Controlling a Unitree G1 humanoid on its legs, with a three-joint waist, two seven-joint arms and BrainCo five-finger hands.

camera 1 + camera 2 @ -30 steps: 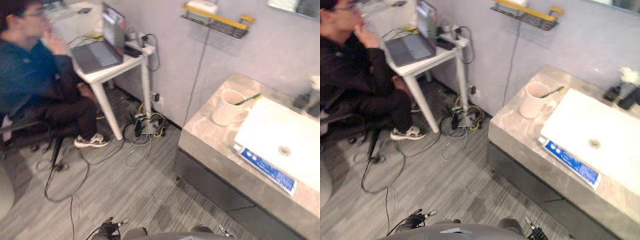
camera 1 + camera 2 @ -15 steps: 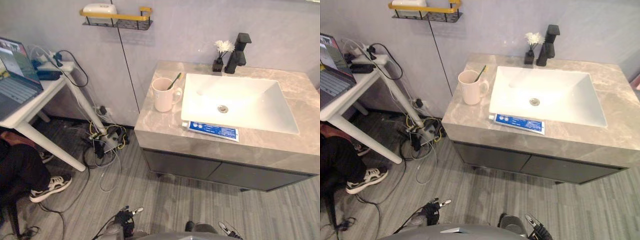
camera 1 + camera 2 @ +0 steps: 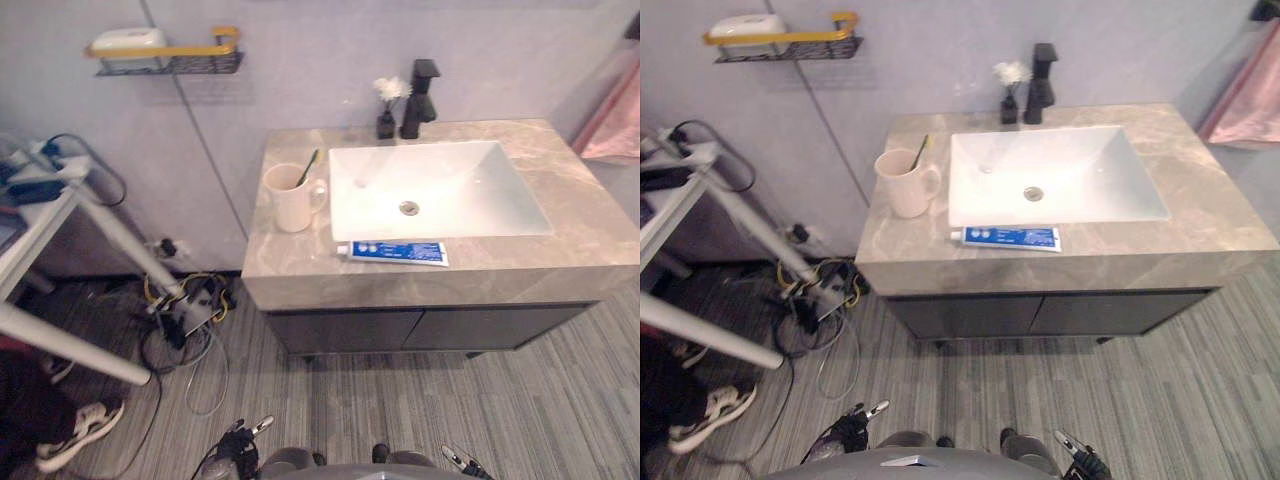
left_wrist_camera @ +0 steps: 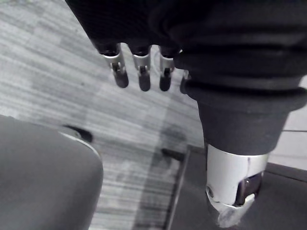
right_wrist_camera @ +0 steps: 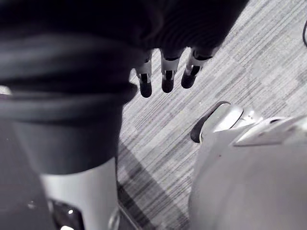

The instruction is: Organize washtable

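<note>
Silver fingers of left hand (image 4: 142, 72) and right hand (image 5: 166, 74): straight, slightly apart, over plank floor (image 4: 57, 72). Hold nothing. Beyond, on marble washtable (image 3: 590, 235): toothpaste tube (image 3: 398, 253) flat at 6 o'clock of basin (image 3: 450, 190), mug (image 3: 290, 205) with toothbrush (image 3: 309, 165) at 9, black tap (image 3: 420, 95) and flower vase (image 3: 386, 115) at 12.

I see open counter (image 3: 592, 228) right of the sink (image 3: 470, 190). On the left, the mug (image 3: 290, 207) and toothbrush (image 3: 309, 163) block the way. A tube (image 3: 398, 253) lies along the front strip. The tap (image 3: 420, 95) and vase (image 3: 386, 122) crowd the back.
</note>
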